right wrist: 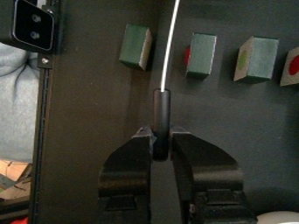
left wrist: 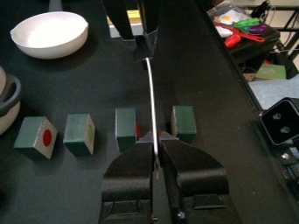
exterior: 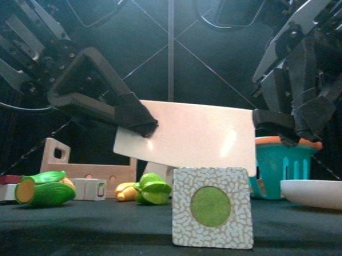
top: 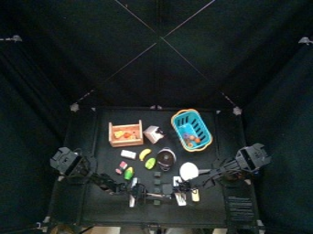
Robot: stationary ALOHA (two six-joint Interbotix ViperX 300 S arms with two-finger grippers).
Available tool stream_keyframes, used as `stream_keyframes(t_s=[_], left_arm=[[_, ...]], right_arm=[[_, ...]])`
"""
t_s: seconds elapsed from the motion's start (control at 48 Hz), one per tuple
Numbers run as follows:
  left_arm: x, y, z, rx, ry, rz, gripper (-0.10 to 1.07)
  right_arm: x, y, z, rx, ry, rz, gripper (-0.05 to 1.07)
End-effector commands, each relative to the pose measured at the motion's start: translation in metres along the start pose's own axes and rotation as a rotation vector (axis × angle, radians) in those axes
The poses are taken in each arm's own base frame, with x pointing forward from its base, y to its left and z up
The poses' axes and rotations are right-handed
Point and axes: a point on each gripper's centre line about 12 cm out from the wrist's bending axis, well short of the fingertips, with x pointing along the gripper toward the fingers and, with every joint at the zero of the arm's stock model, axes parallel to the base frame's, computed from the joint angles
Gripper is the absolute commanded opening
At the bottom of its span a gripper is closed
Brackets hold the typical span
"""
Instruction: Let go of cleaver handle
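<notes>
**Cleaver held between both grippers above the front of the table**

Black curtains close us in on every side but the front, and the small black table carries the clutter. Nearest us at the front edge, a square block with a green disc stands upright. Just behind and above it, we see the cleaver held off the table, its broad white blade facing us. Our left gripper pinches the blade's thin edge, jaws narrowed onto it. Our right gripper is clamped on the black cleaver handle, jaws drawn in on either side of it.

Below the blade, a row of small green blocks with red and green faces stands on the table. Farther back we find green toy vegetables, a wooden crate, a white bowl and a blue basket.
</notes>
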Motion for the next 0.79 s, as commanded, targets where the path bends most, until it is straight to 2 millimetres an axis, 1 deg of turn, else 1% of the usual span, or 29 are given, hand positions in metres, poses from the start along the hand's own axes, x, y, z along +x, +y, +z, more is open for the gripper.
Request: stream_keyframes(t_s=[0.0, 0.083, 0.167, 0.312, 0.417, 0.479, 0.542, 0.625, 0.771], left_arm=[[0.001, 0.012, 0.020, -0.030, -0.060, 0.035, 0.44], [0.001, 0.013, 0.020, -0.032, -0.062, 0.037, 0.45], [0.001, 0.014, 0.020, -0.033, -0.063, 0.040, 0.49], [0.000, 0.017, 0.022, -0.043, -0.068, 0.048, 0.61], [-0.002, 0.019, 0.024, -0.056, -0.074, 0.059, 0.71], [-0.004, 0.021, 0.028, -0.061, -0.094, 0.066, 0.76], [-0.009, 0.023, 0.034, -0.062, -0.125, 0.076, 0.82], [-0.017, 0.029, 0.041, -0.065, -0.174, 0.095, 0.85], [-0.038, 0.044, 0.058, -0.084, -0.274, 0.137, 0.86]], right_arm=[[-0.017, 0.006, 0.024, -0.003, -0.083, 0.022, 0.46], [-0.018, 0.007, 0.025, -0.004, -0.089, 0.023, 0.46], [-0.020, 0.007, 0.026, -0.007, -0.094, 0.023, 0.46], [-0.023, 0.007, 0.028, 0.001, -0.101, 0.027, 0.46], [-0.025, 0.007, 0.029, 0.004, -0.105, 0.029, 0.46], [-0.026, 0.007, 0.029, 0.005, -0.108, 0.029, 0.46], [-0.027, 0.006, 0.030, 0.007, -0.109, 0.027, 0.46], [-0.030, 0.005, 0.030, 0.012, -0.102, 0.025, 0.46], [-0.038, 0.002, 0.032, 0.048, -0.094, 0.028, 0.46]])
